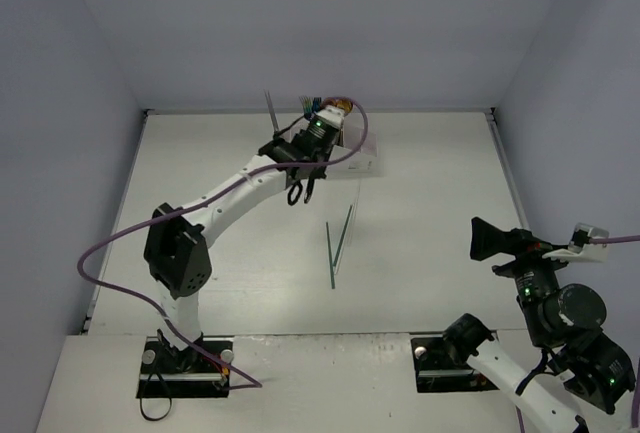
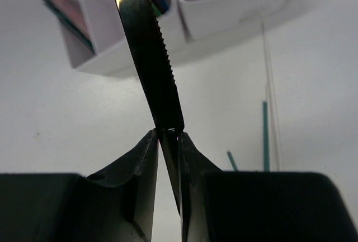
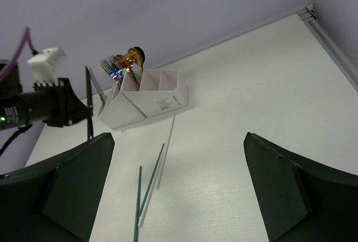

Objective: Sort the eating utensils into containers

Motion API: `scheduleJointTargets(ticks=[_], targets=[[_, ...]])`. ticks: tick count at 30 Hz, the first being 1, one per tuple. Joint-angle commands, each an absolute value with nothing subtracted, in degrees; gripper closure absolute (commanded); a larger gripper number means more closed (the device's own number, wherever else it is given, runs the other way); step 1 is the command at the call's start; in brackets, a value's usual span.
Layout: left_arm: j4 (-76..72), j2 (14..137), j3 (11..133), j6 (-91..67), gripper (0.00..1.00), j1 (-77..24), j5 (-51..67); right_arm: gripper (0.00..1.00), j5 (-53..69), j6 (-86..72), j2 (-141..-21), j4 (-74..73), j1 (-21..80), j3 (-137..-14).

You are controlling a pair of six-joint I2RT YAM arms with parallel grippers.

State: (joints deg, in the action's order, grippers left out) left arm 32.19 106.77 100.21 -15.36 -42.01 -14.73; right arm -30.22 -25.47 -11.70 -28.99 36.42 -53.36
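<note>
Left gripper (image 2: 168, 133) was clamped across the black knife (image 2: 150, 57), fingers tight together on it. The serrated blade ran up the frame toward the box (image 2: 224, 15) at the top. From overhead, the knife stood near-upright in the upper middle, just in front of the box and not yet over any slot. I couldn't tell whether it touched the box wall. Right gripper (image 1: 495, 241) sat at lower right, fingers wide apart, holding nothing. Gold spoons and forks (image 3: 109, 63) stood in the box's middle slots. Chopsticks (image 3: 148, 186) lay on the table below the box, apart from it.

My read: the step was seating the knife in a slot.
- You wanted to carry it back and left until it hung over the left-end knife slot.
- Line it up with the slanted dividers.
- Keep clear of the spoons and forks sticking up.
- Lower well in before letting go, since a high drop could bounce it out.
- Don't lean on the wall; the box looked light enough to slide.
</note>
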Motion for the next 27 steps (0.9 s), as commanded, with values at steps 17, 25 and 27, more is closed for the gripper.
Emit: scheduleJointTargets(ticks=[17,25,27], targets=[[-13.7,115.7,103.7,-7.5,1.0,-25.0,-19.5,0.0,-28.1,-27.5,-17.6,-25.7,36.7,-50.2],[-18.7,119.1,100.4,-8.8,1.0,-24.3,-19.5,0.0,-28.2,-28.0,-17.6,-25.7,36.7,-49.3],[-20.6,118.8,98.3,-9.3,1.0,-24.3,-19.5,0.0,-28.6,-28.1,-17.7,-25.6,36.7,-49.2]])
